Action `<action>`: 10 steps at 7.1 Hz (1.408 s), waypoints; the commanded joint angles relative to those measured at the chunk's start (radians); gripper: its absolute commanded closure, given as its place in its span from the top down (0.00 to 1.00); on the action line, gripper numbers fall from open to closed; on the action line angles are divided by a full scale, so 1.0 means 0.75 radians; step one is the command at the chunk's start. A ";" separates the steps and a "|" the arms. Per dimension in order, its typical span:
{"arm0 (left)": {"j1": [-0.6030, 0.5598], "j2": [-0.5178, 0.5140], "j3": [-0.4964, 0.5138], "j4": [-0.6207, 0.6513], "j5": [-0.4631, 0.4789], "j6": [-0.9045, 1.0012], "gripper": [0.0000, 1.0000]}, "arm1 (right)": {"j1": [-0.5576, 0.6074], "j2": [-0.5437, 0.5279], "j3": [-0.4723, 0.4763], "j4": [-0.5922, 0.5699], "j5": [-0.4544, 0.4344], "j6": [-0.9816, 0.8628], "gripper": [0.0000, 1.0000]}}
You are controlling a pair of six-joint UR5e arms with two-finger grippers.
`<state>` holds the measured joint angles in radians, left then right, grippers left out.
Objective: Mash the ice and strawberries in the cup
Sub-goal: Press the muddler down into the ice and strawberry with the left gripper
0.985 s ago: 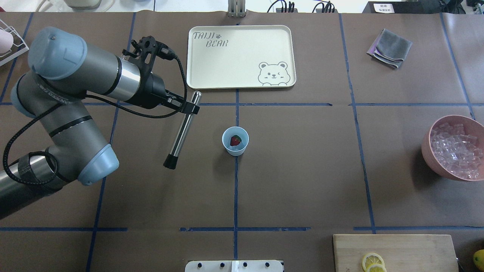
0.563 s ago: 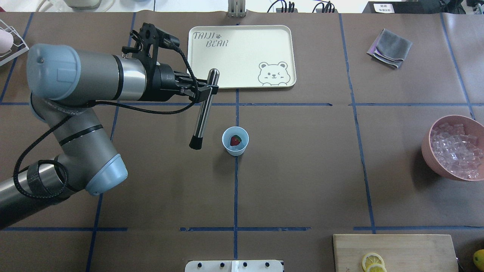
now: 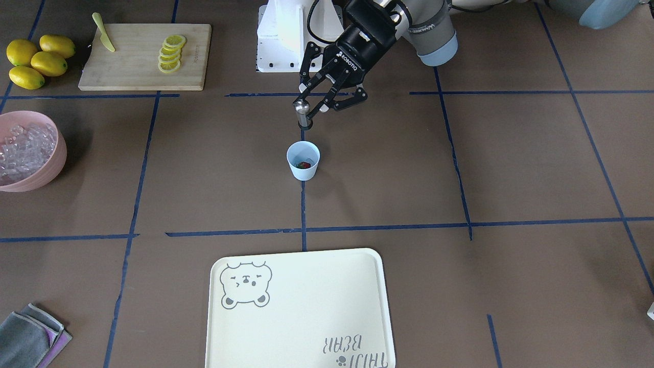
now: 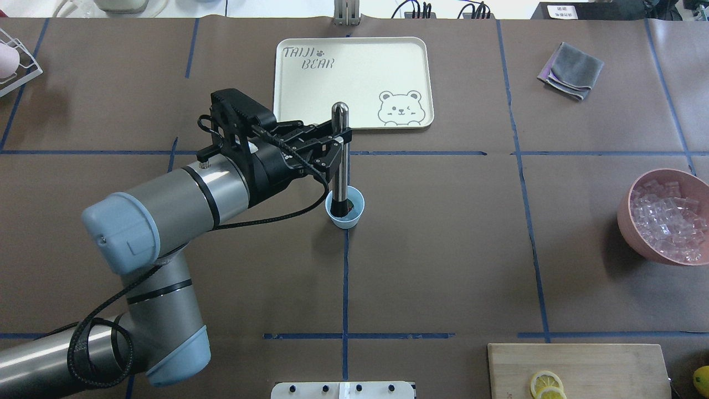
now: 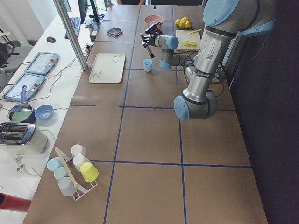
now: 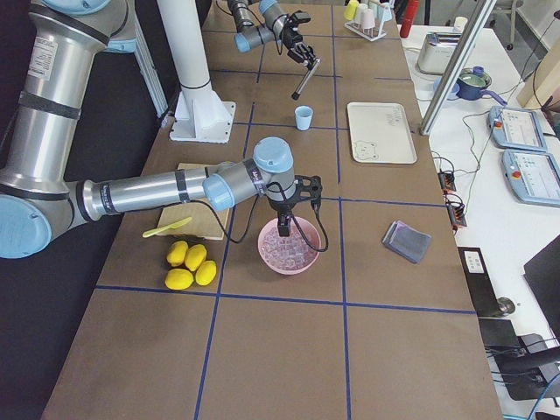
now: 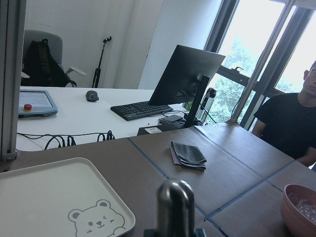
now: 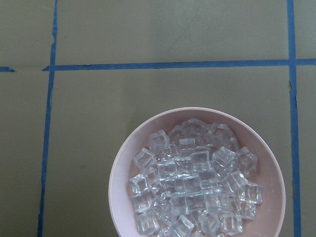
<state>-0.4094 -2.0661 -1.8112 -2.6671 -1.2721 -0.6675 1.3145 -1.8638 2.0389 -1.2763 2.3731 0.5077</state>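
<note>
The pale-blue cup (image 4: 356, 213) stands at the table's centre, and the red strawberry (image 3: 304, 165) lies at its bottom. In the overhead view the berry is hidden. My left gripper (image 4: 339, 145) is shut on a steel muddler (image 4: 340, 166) near its top, holding it at a slant. Its black tip hangs over the cup's mouth. The ice (image 4: 667, 219) fills a pink bowl (image 4: 628, 221) at the right edge. Whether ice lies in the cup I cannot tell. My right gripper (image 6: 285, 229) hovers above that bowl; it is open.
A cream bear tray (image 4: 354, 83) lies beyond the cup and a grey cloth (image 4: 570, 71) at far right. A cutting board (image 4: 604, 366) with lemon slices sits near the robot's right, whole lemons (image 3: 36, 61) beside it. A person (image 7: 291, 128) sits across the table.
My left arm has swung right, carrying the muddler from left of the cup to over its mouth, and the muddler has turned but is still slanted.
</note>
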 commanded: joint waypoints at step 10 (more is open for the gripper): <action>0.129 -0.133 0.224 -0.031 0.393 0.176 0.00 | 0.000 -0.002 -0.006 0.002 0.008 0.000 0.99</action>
<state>-0.3134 -2.1667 -1.6547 -2.6916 -0.9775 -0.5355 1.3147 -1.8653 2.0341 -1.2747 2.3798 0.5078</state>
